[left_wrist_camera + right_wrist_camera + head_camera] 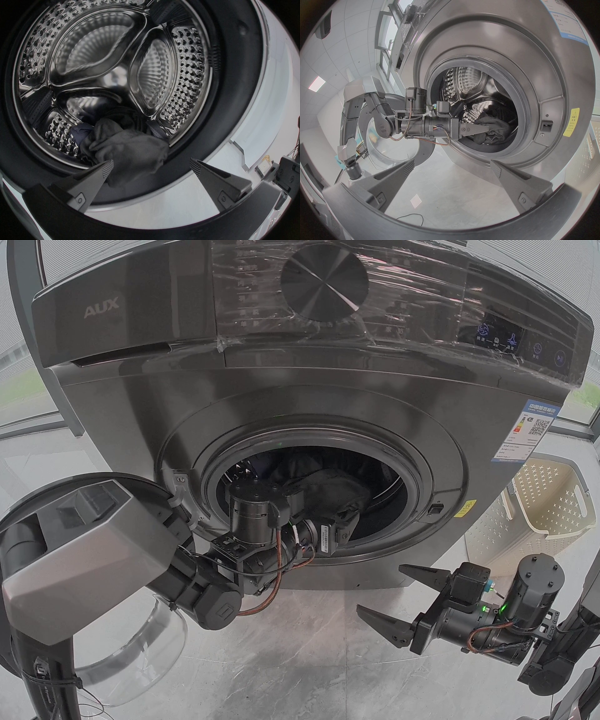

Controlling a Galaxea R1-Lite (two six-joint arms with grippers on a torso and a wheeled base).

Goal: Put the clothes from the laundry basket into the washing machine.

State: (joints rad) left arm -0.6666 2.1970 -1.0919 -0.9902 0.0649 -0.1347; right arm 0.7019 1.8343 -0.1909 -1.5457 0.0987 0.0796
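The washing machine (pixel 300 396) stands before me with its round door opening facing me. Dark grey clothes (pixel 131 153) lie in the bottom of the drum (pixel 103 62), also seen as clothes (pixel 325 487) and clothes (pixel 495 128). My left gripper (pixel 151 165) is open at the lip of the opening, with nothing between its fingers; it shows as the left gripper (pixel 350 515) and the left gripper (pixel 484 128). My right gripper (pixel 400 596) hangs open and empty over the floor, below and right of the opening. The cream laundry basket (pixel 550 502) stands right of the machine.
The machine's glass door (pixel 134 640) hangs swung open at the left, beside my left arm. Grey marble floor (pixel 325 652) spreads in front of the machine. A cable lies on the floor (pixel 409 215).
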